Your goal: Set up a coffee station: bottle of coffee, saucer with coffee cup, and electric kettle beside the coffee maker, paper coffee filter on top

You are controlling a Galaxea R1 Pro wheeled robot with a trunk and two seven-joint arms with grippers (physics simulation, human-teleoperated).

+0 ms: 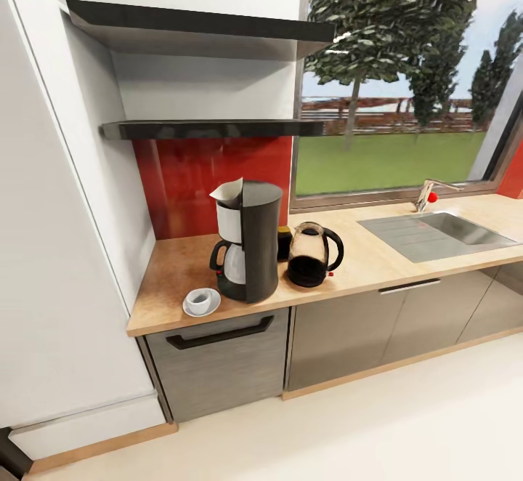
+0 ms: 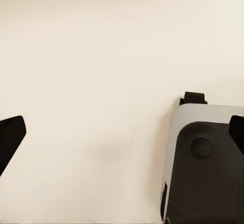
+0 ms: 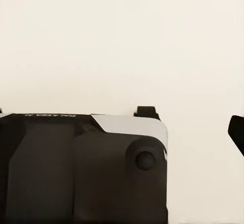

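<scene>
On the kitchen countertop (image 1: 378, 256): coffee maker (image 1: 250, 248) capped with paper coffee filter (image 1: 226, 192); coffee cup (image 1: 198, 299) on saucer (image 1: 211, 308) in front-left; bottle of coffee (image 1: 284, 243) behind, electric kettle (image 1: 312, 254) right. Left gripper (image 2: 122, 132) spread wide over pale floor (image 2: 101, 56); right gripper (image 3: 122, 132) aperture indeterminate.

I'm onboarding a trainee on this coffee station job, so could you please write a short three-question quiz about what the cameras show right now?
1. True or false: the coffee cup sits on the saucer.
2. What lies on top of the coffee maker: (a) the paper coffee filter, (b) a spoon, (c) a lid from a jar?
3. Fill in: the bottle of coffee stands on the kitchen countertop between the coffee maker and the ____.

Key: 1 true. 2 a. 3 electric kettle.
</scene>
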